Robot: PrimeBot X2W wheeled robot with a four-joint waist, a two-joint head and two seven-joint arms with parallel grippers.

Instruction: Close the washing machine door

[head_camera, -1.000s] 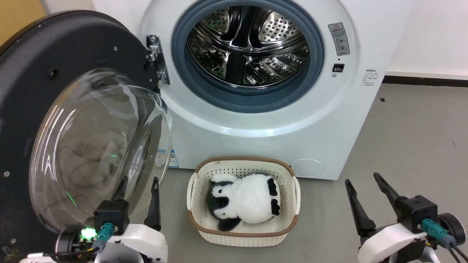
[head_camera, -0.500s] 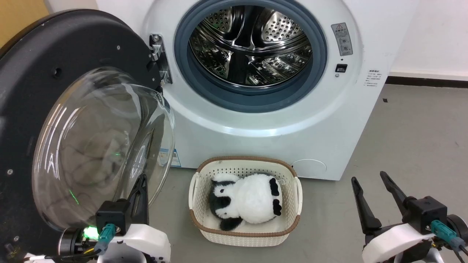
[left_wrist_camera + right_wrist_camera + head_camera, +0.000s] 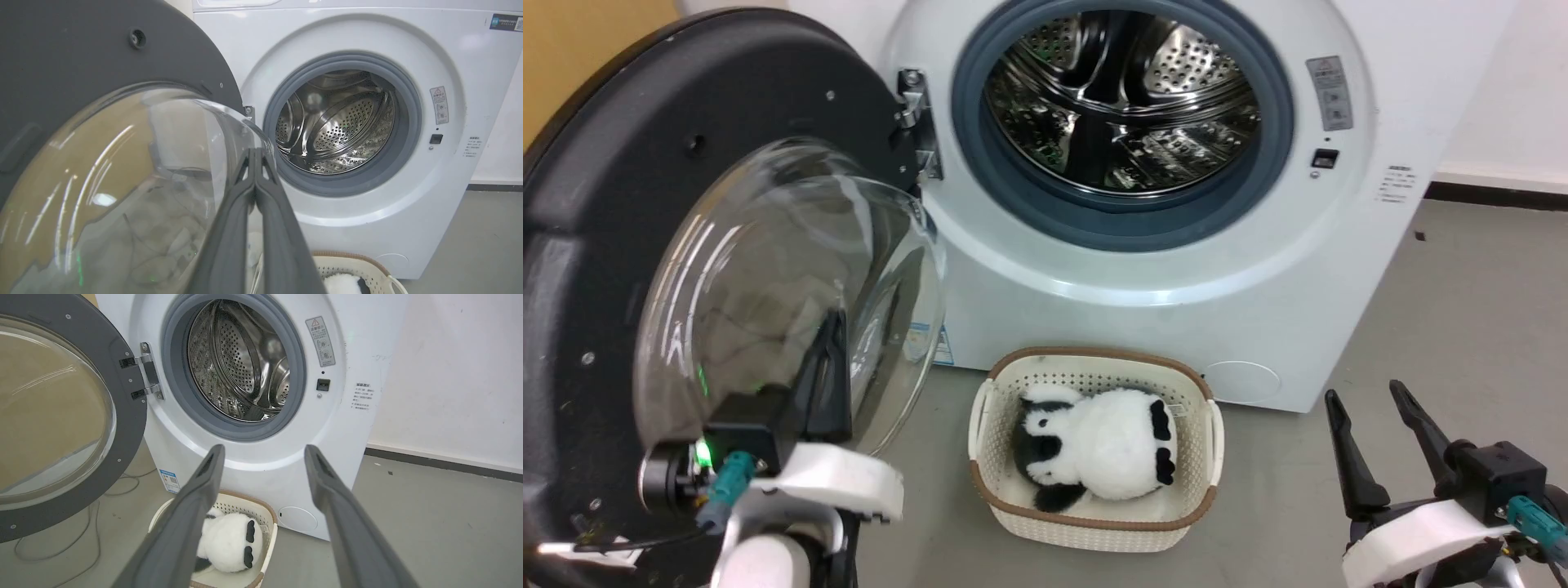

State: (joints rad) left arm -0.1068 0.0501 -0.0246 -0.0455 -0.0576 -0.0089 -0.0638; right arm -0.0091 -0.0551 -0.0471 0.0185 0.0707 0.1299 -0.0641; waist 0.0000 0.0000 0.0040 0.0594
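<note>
The washing machine door (image 3: 621, 163) stands wide open at the left, its black rim framing a bulging glass bowl (image 3: 768, 269) and its metal hinge (image 3: 919, 122) on the machine's front. The white washing machine (image 3: 1143, 278) shows its steel drum (image 3: 1123, 98) inside the grey gasket. My left gripper (image 3: 831, 322) is shut and empty, lying over the bowl's lower right; I cannot tell whether it touches. In the left wrist view the left gripper (image 3: 255, 152) points past the bowl's edge on the door (image 3: 81, 61). My right gripper (image 3: 1364, 392) hangs open at the lower right, and the right gripper (image 3: 263, 451) faces the machine.
A cream basket (image 3: 1094, 355) holding a toy panda (image 3: 1111, 445) sits on the grey floor just below the machine's front. A thin cable (image 3: 61, 547) lies on the floor under the door. A white wall (image 3: 449, 375) runs to the right.
My left gripper went from open to shut and rose up in front of the glass bowl. The head camera shifted, so the whole scene slid right. The right gripper stays open.
</note>
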